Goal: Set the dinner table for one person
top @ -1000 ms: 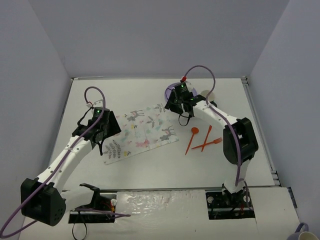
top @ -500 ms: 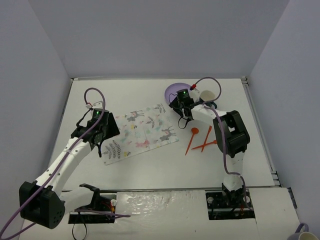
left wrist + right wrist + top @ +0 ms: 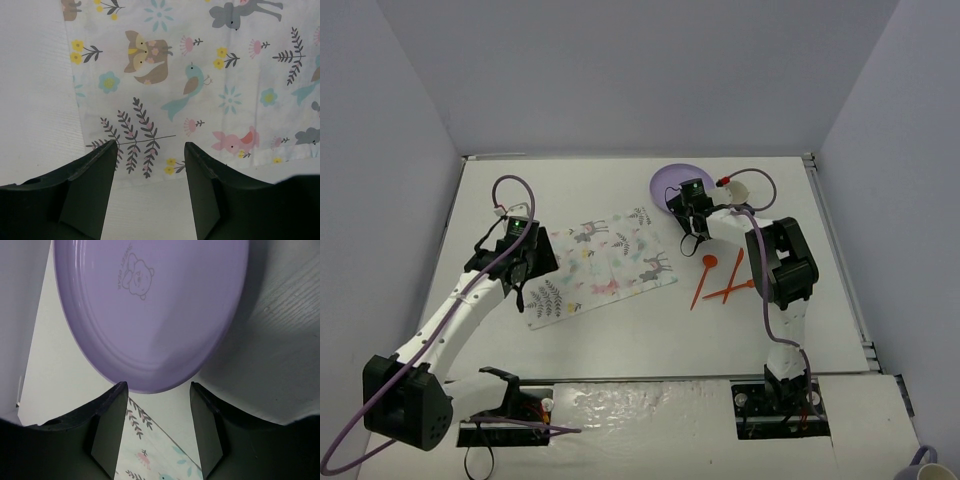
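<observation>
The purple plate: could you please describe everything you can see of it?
The purple plate is round, shallow and pale lavender, smooth like plastic, with a raised rim and a small outlined bear with lettering printed near its centre. It is empty and seems to lie flat on the white table, far side, right of centre, just beyond the placemat. The open right hand straddles its near rim; whether the fingers touch it is unclear. From above, the arm hides part of it.
</observation>
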Motion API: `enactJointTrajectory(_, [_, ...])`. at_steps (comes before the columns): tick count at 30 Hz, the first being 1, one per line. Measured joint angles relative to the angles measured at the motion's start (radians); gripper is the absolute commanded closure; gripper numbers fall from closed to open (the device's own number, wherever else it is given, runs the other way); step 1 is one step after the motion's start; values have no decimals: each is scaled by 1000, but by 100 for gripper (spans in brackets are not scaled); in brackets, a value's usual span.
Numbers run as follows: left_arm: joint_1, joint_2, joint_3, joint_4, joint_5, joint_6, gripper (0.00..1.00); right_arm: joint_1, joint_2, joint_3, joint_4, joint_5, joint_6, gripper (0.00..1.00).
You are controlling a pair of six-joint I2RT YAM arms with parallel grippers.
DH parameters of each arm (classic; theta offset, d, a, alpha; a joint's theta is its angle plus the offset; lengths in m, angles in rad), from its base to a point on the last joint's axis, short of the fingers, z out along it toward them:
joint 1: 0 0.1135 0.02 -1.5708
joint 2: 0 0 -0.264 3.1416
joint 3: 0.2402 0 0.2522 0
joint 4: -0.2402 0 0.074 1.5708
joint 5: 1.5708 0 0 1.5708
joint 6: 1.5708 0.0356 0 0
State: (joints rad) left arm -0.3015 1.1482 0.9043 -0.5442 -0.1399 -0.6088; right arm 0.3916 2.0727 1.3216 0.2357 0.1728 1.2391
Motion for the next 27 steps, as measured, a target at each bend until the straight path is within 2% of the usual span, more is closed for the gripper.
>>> enactJointTrajectory(11, [10, 5, 0, 0, 0, 7, 47, 1, 0, 0, -19, 81, 92, 60])
enactJointTrajectory(13, [10, 5, 0, 1, 0, 7, 47, 3, 0, 0, -37, 101, 114, 76])
enactJointTrajectory(14, [10, 5, 0, 1, 1, 7, 47, 4, 0, 0, -46, 111, 124, 81])
enactJointTrajectory(19, [10, 5, 0, 2, 5, 7, 47, 21, 0, 4, -93, 142, 160, 95])
enactJointTrajectory(22, [10, 5, 0, 2, 5, 7, 47, 32, 0, 16, -120, 155, 165, 100])
enactJointTrajectory(27, [10, 5, 0, 3, 5, 7, 47, 37, 0, 23, -151, 161, 147, 100])
